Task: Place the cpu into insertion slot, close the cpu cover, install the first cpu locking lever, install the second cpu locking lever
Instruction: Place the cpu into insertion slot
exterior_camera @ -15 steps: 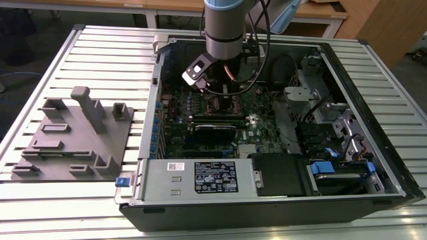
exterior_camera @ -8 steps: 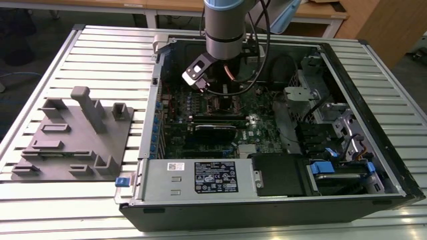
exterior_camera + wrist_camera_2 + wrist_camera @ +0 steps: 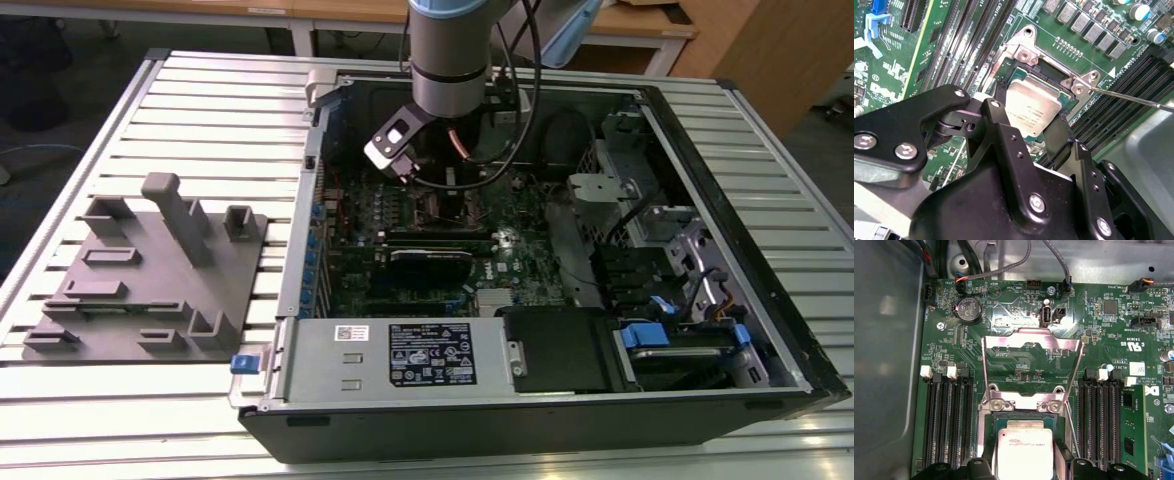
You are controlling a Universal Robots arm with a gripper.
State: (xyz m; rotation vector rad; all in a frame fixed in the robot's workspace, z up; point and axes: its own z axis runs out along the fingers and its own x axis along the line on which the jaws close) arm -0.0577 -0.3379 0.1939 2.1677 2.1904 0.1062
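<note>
Currently the cpu (image 3: 1031, 107) is clamped by the gripper (image 3: 1029, 126) just over the insertion slot (image 3: 1051, 75), whose cpu cover (image 3: 1004, 342) is left open to admit it.

text: "DELL" on the motherboard | label (image 3: 431, 353): power-supply box (image 3: 334, 372) | faint print: cpu (image 3: 1024, 452)

Slatted metal table (image 3: 200, 90) — bearing an open computer case (image 3: 534, 425) and grey fixture tray (image 3: 127, 322).
</note>
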